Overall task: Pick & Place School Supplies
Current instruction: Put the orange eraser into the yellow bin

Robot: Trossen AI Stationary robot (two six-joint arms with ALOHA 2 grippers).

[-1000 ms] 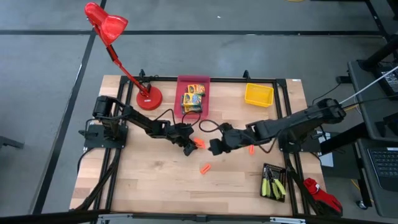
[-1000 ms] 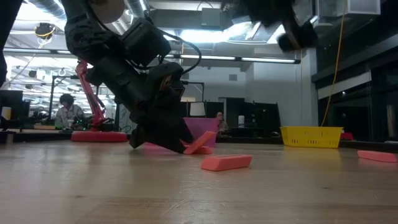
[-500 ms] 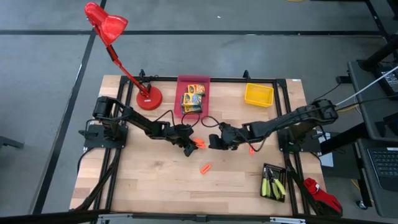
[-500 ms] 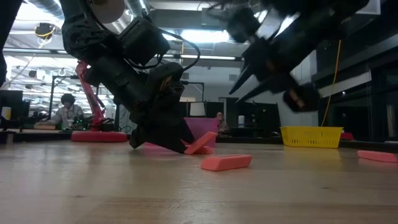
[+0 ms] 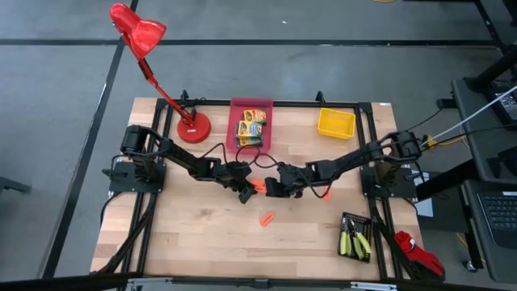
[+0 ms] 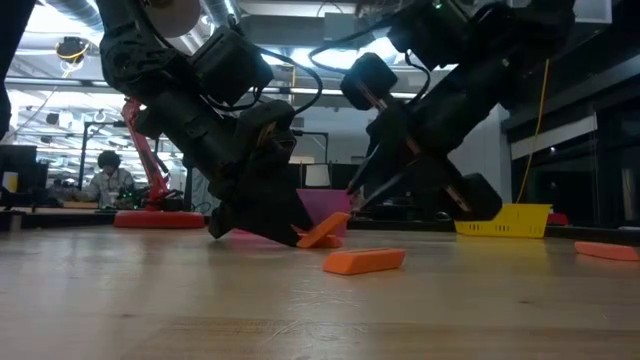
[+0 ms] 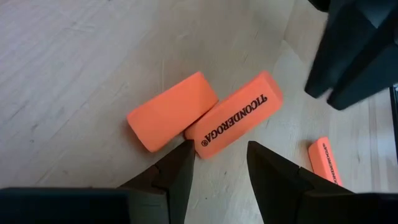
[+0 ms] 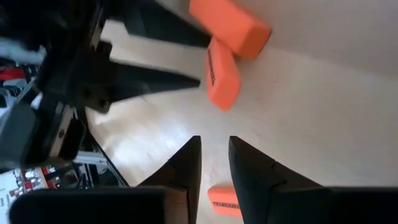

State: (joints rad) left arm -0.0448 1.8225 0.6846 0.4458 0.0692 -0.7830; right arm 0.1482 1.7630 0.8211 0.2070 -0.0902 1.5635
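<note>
Your left gripper (image 7: 217,165) is sitting w/ fingers spread, nothing gripped, tips straddling the near end of the printed orange piece (image 7: 234,115), which is touching a plain orange piece (image 7: 171,111) mid-table. Your right gripper (image 8: 214,163) is hovering part-open, empty, pointing at that pair, prob. lining up a pick. A third piece (image 5: 266,219) is lying nearby.

Robotics lab, framed wooden table (image 5: 210,234), exposed ceiling ducts (image 6: 70,20), seated person (image 6: 103,178) behind
</note>
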